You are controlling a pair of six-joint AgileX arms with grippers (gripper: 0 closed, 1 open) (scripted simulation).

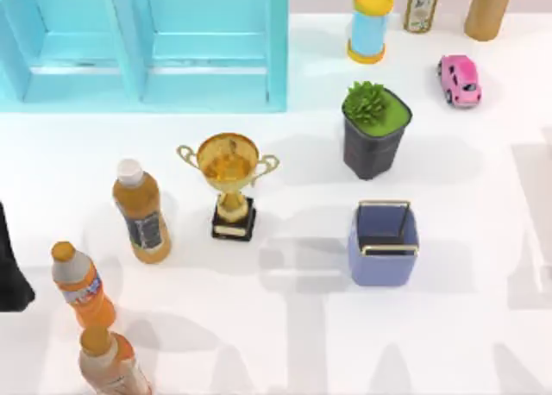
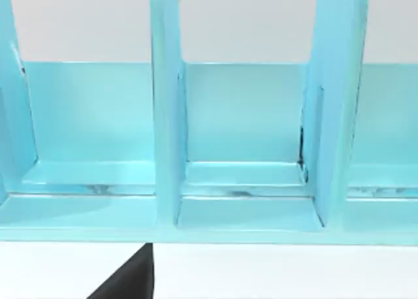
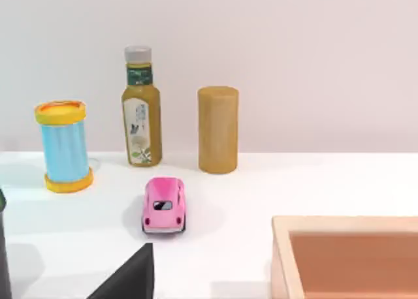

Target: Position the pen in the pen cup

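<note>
Pen leans inside pen cup, right of table centre, below the plant pot and right of the trophy. Left arm sits at the left edge; cannot tell either gripper's opening or hold.

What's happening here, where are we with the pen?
No arm is at the cup. A thin pen appears to stand tilted inside it, leaning on the rim, so the job looks done. The left arm sits parked at the table's left edge. The right wrist view looks across the pink car toward the back row, so that arm seems off to the side too.
</note>
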